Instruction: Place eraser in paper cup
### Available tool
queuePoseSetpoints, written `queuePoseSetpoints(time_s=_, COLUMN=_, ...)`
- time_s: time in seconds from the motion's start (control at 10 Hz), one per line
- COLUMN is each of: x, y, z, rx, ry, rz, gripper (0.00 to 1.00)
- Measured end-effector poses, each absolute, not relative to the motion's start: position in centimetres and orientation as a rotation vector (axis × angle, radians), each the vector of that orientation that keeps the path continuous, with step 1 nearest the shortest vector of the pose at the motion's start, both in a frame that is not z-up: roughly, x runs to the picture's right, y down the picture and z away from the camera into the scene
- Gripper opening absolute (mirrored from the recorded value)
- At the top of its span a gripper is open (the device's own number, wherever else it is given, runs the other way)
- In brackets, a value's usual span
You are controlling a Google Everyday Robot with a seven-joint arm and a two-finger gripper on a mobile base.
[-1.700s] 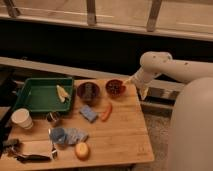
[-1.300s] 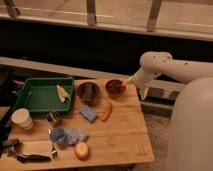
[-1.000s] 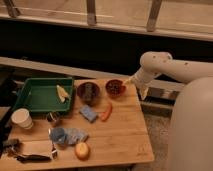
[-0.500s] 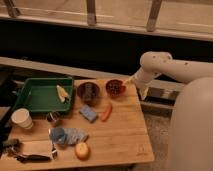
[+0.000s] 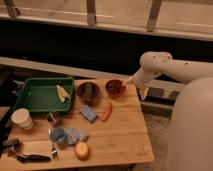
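Note:
The white paper cup [image 5: 22,119] stands upright at the table's left edge, in front of the green tray [image 5: 30,102]. A small dark oblong block [image 5: 10,144] at the front left corner looks like the eraser; it lies next to a dark tool and is hard to tell apart from it. My gripper [image 5: 142,92] hangs at the end of the white arm, just off the table's right back edge, to the right of the red-brown bowl [image 5: 115,88]. It is far from the cup and the block.
A shiny metal cup [image 5: 52,118] stands right of the paper cup. A dark bowl [image 5: 88,93] holds something grey. A blue sponge [image 5: 88,113], an orange carrot [image 5: 106,111], a blue cloth [image 5: 67,135] and a yellow fruit [image 5: 82,150] lie mid-table. The tray holds a yellow piece [image 5: 62,93].

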State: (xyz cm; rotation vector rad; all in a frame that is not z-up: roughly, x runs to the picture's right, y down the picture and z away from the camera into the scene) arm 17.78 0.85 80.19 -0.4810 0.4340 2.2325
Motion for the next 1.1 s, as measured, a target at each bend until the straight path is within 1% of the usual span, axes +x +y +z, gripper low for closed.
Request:
queuePoseSetpoints(time_s=0.3, x=17.2, y=0.7, z=80.1, rx=-0.492, ry=0.433, rz=2.194, gripper=0.80)
queuePoseSetpoints(time_s=0.5, x=14.3, y=0.0, z=80.2, rx=-0.512, ry=0.413, rz=2.121, gripper=0.80)
queuePoseSetpoints(time_s=0.9, x=4.4, y=-2.9, z=80.1, rx=-0.576, ry=0.324, rz=1.954, gripper=0.80)
queuePoseSetpoints(time_s=1.1, x=-1.7, y=-4.1, z=78.9, rx=-0.633, ry=0.243, rz=1.851, gripper=0.80)
